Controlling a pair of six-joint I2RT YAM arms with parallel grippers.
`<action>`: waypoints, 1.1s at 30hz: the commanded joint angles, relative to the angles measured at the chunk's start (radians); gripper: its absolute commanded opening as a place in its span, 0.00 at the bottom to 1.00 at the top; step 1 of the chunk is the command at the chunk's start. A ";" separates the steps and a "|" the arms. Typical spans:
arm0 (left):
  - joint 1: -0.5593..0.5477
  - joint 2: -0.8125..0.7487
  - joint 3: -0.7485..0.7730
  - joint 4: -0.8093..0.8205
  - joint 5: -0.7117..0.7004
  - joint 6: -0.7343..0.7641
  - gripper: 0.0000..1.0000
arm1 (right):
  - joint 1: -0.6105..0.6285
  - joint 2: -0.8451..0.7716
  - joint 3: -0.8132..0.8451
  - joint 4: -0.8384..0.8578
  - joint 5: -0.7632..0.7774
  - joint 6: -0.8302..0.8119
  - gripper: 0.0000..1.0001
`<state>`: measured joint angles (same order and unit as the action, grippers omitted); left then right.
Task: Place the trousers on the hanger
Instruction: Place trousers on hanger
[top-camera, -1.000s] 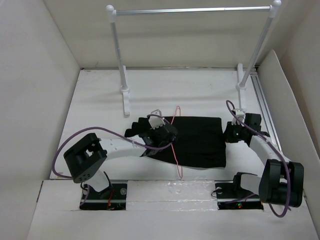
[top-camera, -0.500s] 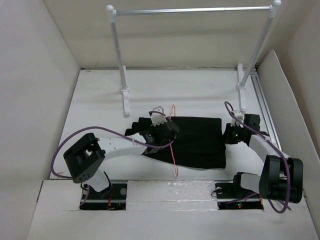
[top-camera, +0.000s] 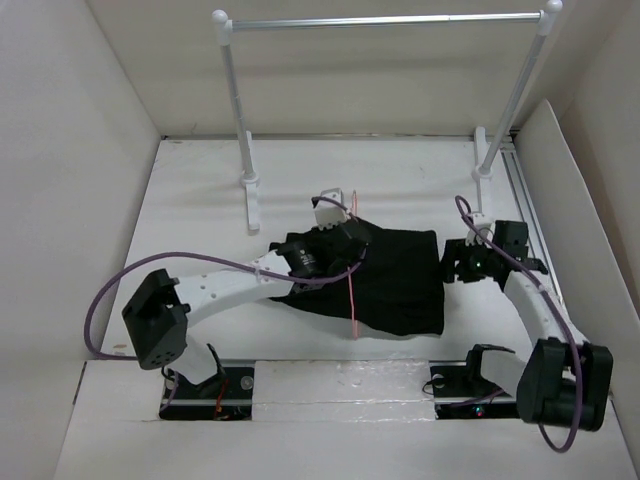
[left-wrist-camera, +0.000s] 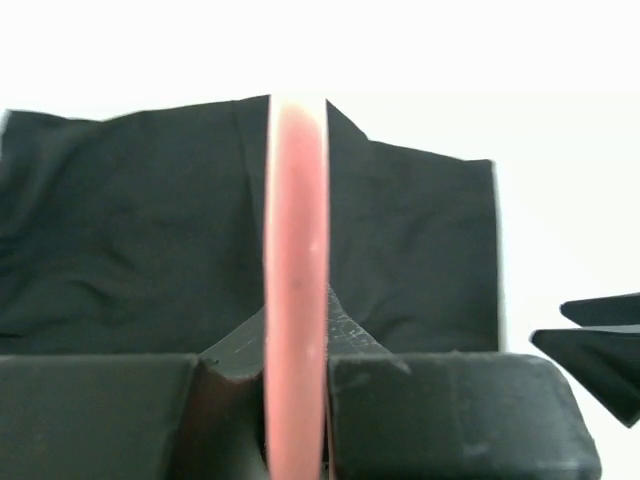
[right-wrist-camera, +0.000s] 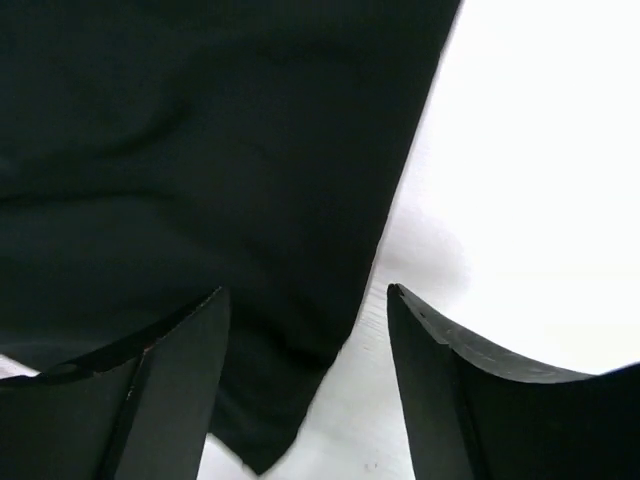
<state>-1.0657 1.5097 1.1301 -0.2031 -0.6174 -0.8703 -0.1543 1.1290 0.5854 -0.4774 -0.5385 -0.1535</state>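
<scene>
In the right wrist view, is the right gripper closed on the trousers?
No, the right gripper is open, its jaws wide apart, and the edge of the trousers lies between them without being pinched.

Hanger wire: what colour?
Pinkish-red hanger, best seen in the left wrist view, clamped in the left tool.

The trousers (top-camera: 400, 280) are plain black, with no pattern. The hanger (top-camera: 353, 305) is pinkish-red, paler pink in the left wrist view. At twelve o'clock the rail (top-camera: 385, 20) is silver on white posts (top-camera: 237, 110). The table (top-camera: 200, 200) is white, and purple cables (top-camera: 97, 300) show at eight and four o'clock.
</scene>
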 joint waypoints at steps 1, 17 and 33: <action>-0.004 -0.118 0.191 -0.083 -0.036 0.063 0.00 | 0.051 -0.170 0.248 -0.140 -0.051 0.002 0.74; 0.021 -0.039 0.710 -0.363 0.123 0.186 0.00 | 0.630 -0.287 0.671 0.031 0.035 0.505 0.82; 0.030 -0.014 0.816 -0.394 0.169 0.183 0.00 | 1.001 -0.130 0.469 0.321 0.279 0.632 0.60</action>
<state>-1.0386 1.5440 1.8744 -0.6559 -0.4419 -0.6880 0.8268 1.0183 1.0550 -0.2760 -0.2962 0.4385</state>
